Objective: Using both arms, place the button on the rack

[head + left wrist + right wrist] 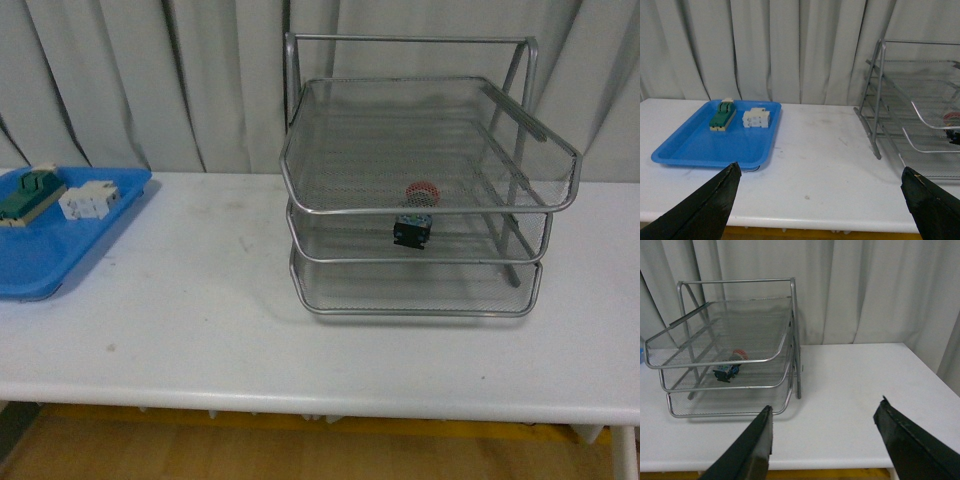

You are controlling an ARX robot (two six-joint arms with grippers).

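The silver wire-mesh rack [545, 135] stands on the white table at the centre right. The button [415, 218], red cap up on a black body, sits in the rack's middle tier. It also shows in the right wrist view [730, 367] and partly at the edge of the left wrist view [953, 122]. Neither arm appears in the front view. My left gripper [820, 175] is open and empty over the table's front edge, left of the rack [875, 100]. My right gripper [826, 412] is open and empty, in front and to the right of the rack [794, 330].
A flat blue tray [40, 255] lies at the table's left, holding a green terminal block [28, 193] and a white block [88, 200]; they also show in the left wrist view [722, 116] [756, 118]. Grey curtains hang behind the table.
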